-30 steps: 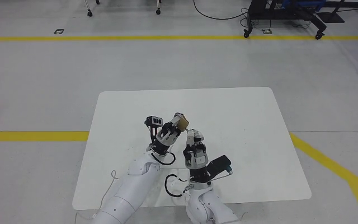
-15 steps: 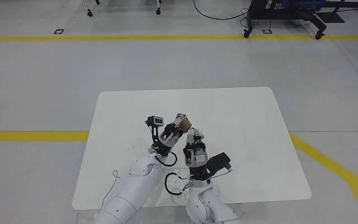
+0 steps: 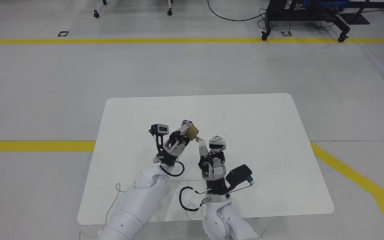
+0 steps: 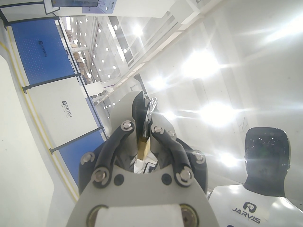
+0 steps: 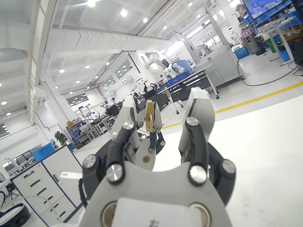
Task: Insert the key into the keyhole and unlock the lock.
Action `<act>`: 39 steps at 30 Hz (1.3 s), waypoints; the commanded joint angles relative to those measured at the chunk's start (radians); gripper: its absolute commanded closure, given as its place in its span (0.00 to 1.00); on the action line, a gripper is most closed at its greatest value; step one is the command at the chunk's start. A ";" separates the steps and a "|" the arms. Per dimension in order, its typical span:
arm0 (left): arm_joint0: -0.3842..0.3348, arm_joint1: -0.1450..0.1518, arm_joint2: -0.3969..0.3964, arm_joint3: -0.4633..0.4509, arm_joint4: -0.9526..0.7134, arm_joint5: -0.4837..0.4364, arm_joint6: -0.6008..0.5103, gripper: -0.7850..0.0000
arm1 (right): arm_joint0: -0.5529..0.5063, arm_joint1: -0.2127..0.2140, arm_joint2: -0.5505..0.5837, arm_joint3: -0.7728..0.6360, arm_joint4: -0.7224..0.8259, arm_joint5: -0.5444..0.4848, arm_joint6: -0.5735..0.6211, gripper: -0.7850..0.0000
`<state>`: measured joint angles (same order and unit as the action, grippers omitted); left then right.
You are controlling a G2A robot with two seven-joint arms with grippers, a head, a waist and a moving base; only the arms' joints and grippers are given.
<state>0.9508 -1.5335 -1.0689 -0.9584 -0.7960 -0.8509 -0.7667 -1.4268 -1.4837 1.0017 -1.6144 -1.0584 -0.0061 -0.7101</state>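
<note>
A brass padlock (image 3: 191, 130) is held above the middle of the white table (image 3: 270, 132) by my left gripper (image 3: 186, 133). In the left wrist view the left gripper (image 4: 144, 128) is shut on the padlock (image 4: 144, 148), with a silvery metal part (image 4: 149, 109) sticking out past the fingertips. My right gripper (image 3: 207, 143) sits just right of the lock. In the right wrist view it (image 5: 163, 112) stands open with nothing between its fingers, and the padlock (image 5: 149, 115) faces it end-on with a silvery spot. I cannot make out a key.
The table's edges (image 3: 198, 98) lie well away from both grippers. Yellow floor lines (image 3: 180, 41) run behind and beside the table. Wheeled frames (image 3: 306, 18) stand far off at the back.
The right gripper has drawn back a little to the right of the padlock. The left gripper with the padlock has shifted slightly left.
</note>
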 commanded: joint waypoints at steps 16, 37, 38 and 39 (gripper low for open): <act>0.023 0.006 -0.018 -0.036 0.127 -0.015 0.039 1.00 | 0.008 -0.003 0.031 -0.002 0.181 -0.140 0.202 1.00; 0.027 0.019 -0.049 -0.035 0.171 -0.049 0.022 1.00 | -0.017 0.026 0.176 -0.052 0.764 -0.411 0.678 1.00; 0.027 0.020 -0.051 -0.035 0.173 -0.049 0.018 1.00 | -0.020 0.027 0.177 -0.057 0.779 -0.416 0.691 1.00; 0.027 0.021 -0.054 -0.036 0.176 -0.051 0.014 1.00 | -0.024 0.027 0.177 -0.060 0.803 -0.419 0.711 1.00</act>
<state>0.9782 -1.5136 -1.1206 -0.9937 -0.6234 -0.9007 -0.7488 -1.4478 -1.4570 1.1789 -1.6717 -0.2773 -0.4223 -0.0175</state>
